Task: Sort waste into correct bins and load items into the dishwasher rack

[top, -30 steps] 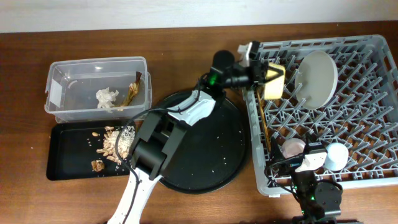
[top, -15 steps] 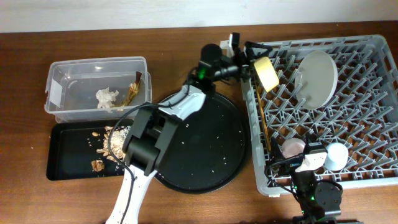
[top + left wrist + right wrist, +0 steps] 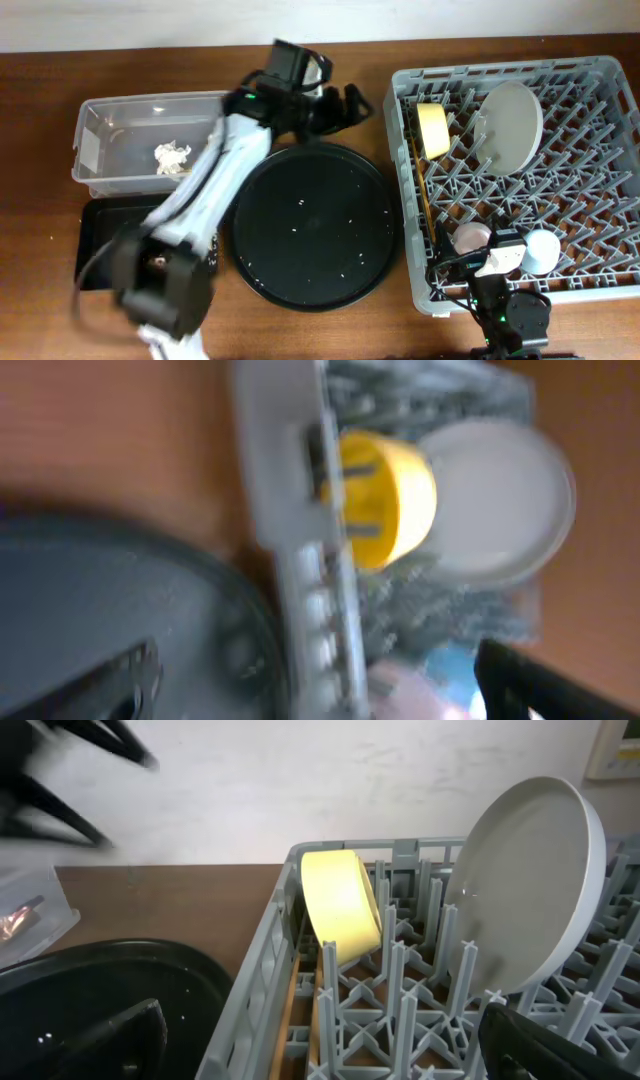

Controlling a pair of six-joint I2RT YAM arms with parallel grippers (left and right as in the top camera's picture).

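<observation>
The yellow bowl (image 3: 433,130) stands on its edge between pegs at the far left of the grey dishwasher rack (image 3: 600,72), free of any gripper. Beside it the pale plate (image 3: 510,127) leans upright. The chopsticks (image 3: 418,195) lie along the rack's left wall. The pink cup (image 3: 470,238) and the blue cup (image 3: 543,250) sit at the rack's near edge. My left gripper (image 3: 350,108) hangs open and empty left of the rack, above the table. My right gripper (image 3: 330,1060) is open and empty over the rack's near left corner. A white tissue (image 3: 172,157) lies in the clear tub (image 3: 100,120).
A large round black tray (image 3: 315,225) fills the middle, speckled with crumbs. My left arm crosses over the clear tub's right end and most of the shallow black tray (image 3: 95,250), hiding what lies there. The left wrist view is blurred.
My left gripper opened and let go of the yellow bowl, which now stands in the rack. The left arm swung back to the left. The right arm stayed put.
</observation>
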